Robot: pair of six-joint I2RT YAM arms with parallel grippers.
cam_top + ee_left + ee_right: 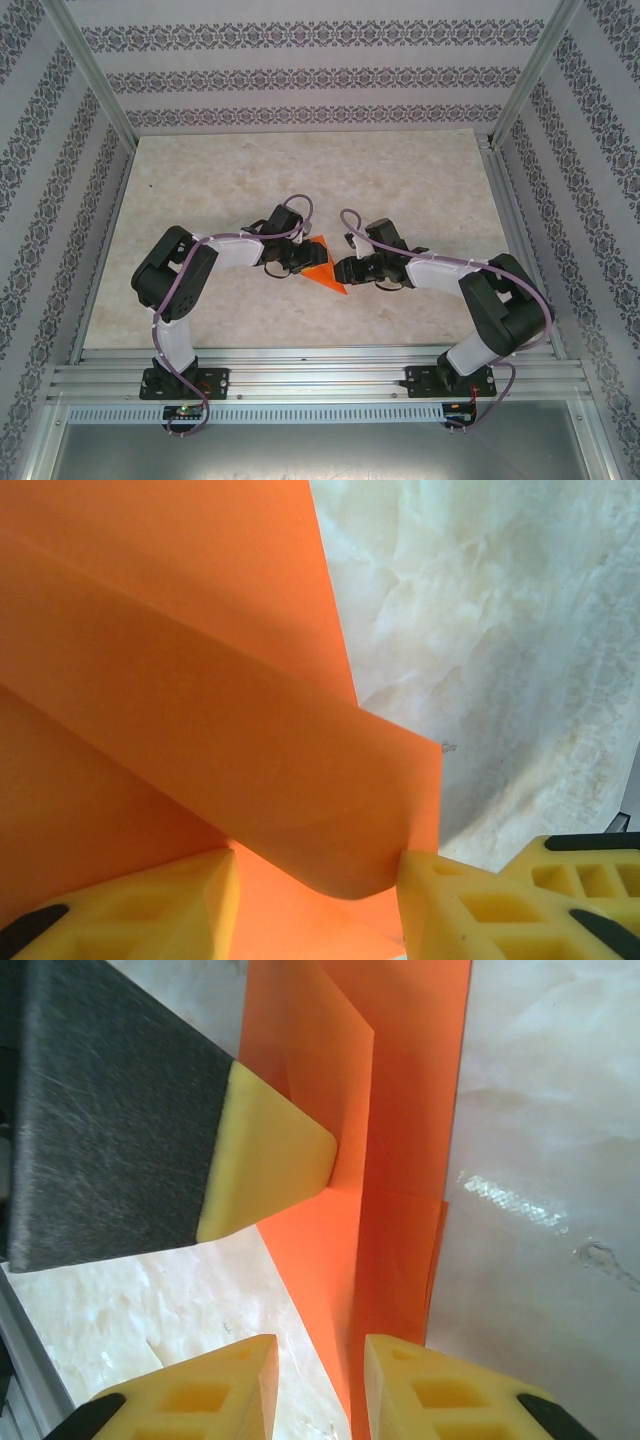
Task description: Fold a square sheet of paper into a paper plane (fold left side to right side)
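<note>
Paper plane (327,270) between parted jaws of left gripper (318,872) and right gripper (320,1352); curled, uncreased flap liable to spring back.

Patterned walls (300,75) surround a marbled tabletop (300,170) edged by an aluminium rail (320,375).

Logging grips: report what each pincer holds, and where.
Nothing looks clamped. The bright orange paper sheet has a curled flap inside the open left pincer, an edge inside the open right pincer.

Matt orange paper (200,730), glossy marble-look table (540,1160), seemingly plastic yellow claw fingers (480,900)
</note>
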